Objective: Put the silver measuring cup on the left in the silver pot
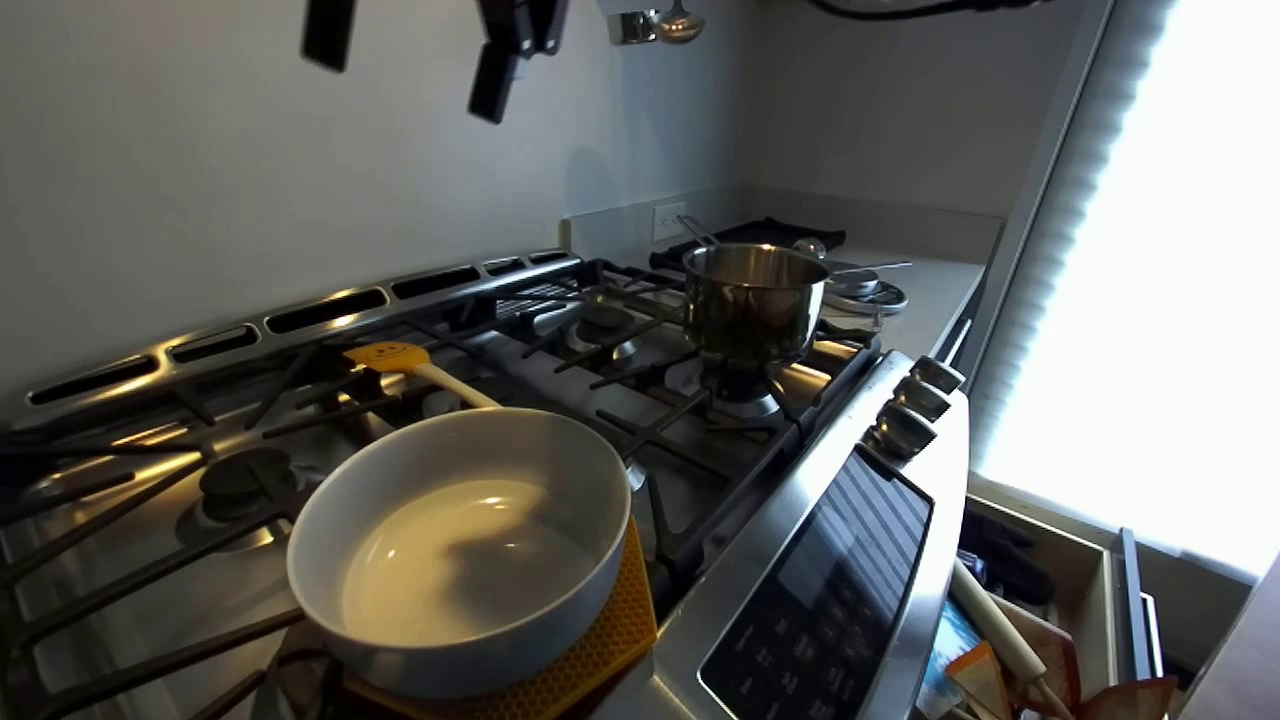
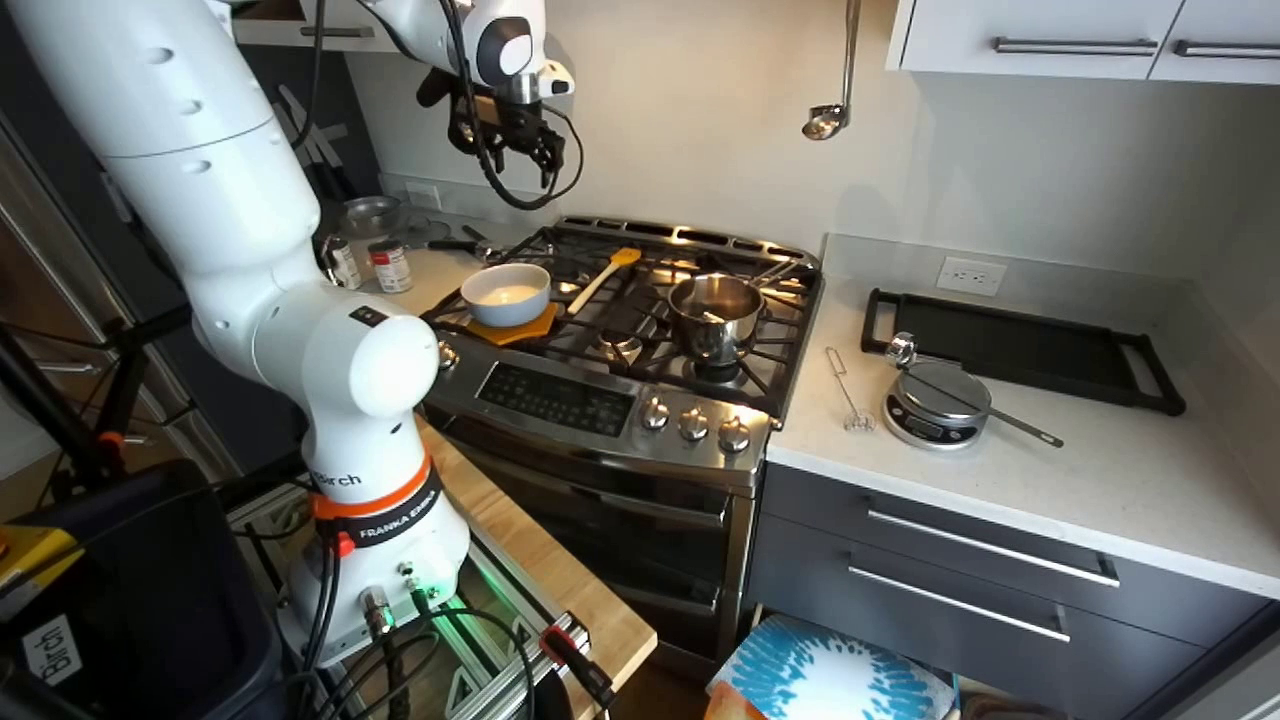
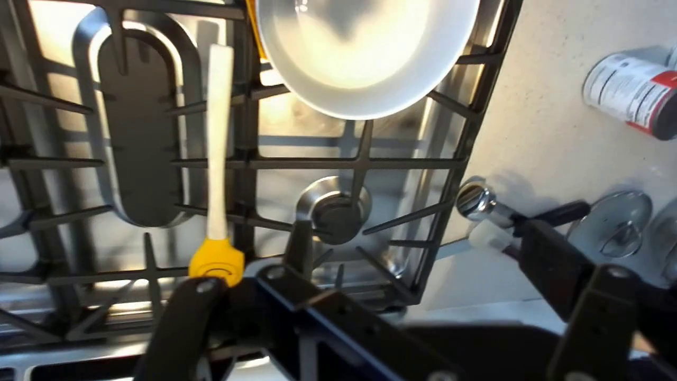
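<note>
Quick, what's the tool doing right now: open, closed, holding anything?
Tool: open, holding nothing.

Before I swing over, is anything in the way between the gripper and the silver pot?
Nothing visible blocks the air between the open gripper and the silver pot, whose top is uncovered. A yellow-headed spatula lies low on the grates along the way, so passing over it looks easy.

Free room above silver pot [image 1: 755, 315]
</note>
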Robot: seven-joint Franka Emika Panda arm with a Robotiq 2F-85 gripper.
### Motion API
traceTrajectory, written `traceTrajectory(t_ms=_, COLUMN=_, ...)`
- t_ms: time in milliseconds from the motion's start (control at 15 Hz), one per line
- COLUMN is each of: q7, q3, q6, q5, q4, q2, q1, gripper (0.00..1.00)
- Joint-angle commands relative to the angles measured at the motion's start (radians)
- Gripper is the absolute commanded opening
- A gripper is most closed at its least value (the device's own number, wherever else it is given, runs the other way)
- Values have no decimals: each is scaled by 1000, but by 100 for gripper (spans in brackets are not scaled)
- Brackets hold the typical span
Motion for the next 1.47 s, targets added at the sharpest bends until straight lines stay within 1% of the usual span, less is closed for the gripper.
traceTrajectory(t_ms=0, q7=-20, q3=50, q6=-53, q5=-165, q4=201, q2=216, q1=8, gripper=100)
traceTrajectory(t_ms=133, q7=-25, q3=61, q6=-78, q5=-292, q4=304, q2=312, q1=19, gripper=100)
traceTrajectory(t_ms=200, q7=-15, q3=56, q6=-88, q5=-369, q4=349, q2=343, q1=26, gripper=100)
traceTrajectory(t_ms=267, q7=-11, q3=53, q6=-98, q5=-421, q4=378, q2=363, q1=37, gripper=100)
traceTrajectory(t_ms=333, q7=-6, q3=64, q6=-47, q5=-335, q4=288, q2=302, q1=17, gripper=100)
traceTrajectory(t_ms=467, q7=-7, q3=61, q6=-60, q5=-390, q4=350, q2=351, q1=24, gripper=100)
traceTrajectory(t_ms=600, q7=-7, q3=60, q6=-70, q5=-401, q4=370, q2=365, q1=27, gripper=100)
traceTrajectory(t_ms=733, q7=-132, q3=84, q6=52, q5=-373, q4=432, q2=441, q1=16, gripper=100)
traceTrajectory(t_ms=867, q7=-240, q3=108, q6=113, q5=-338, q4=505, q2=523, q1=6, gripper=100)
traceTrajectory(t_ms=1000, q7=-356, q3=151, q6=170, q5=-283, q4=550, q2=591, q1=-15, gripper=100)
traceTrajectory(t_ms=1133, q7=-472, q3=207, q6=198, q5=-229, q4=598, q2=657, q1=-40, gripper=100)
traceTrajectory(t_ms=1200, q7=-530, q3=238, q6=196, q5=-204, q4=624, q2=688, q1=-55, gripper=100)
traceTrajectory(t_ms=1400, q7=-701, q3=337, q6=159, q5=-111, q4=648, q2=737, q1=-109, gripper=100)
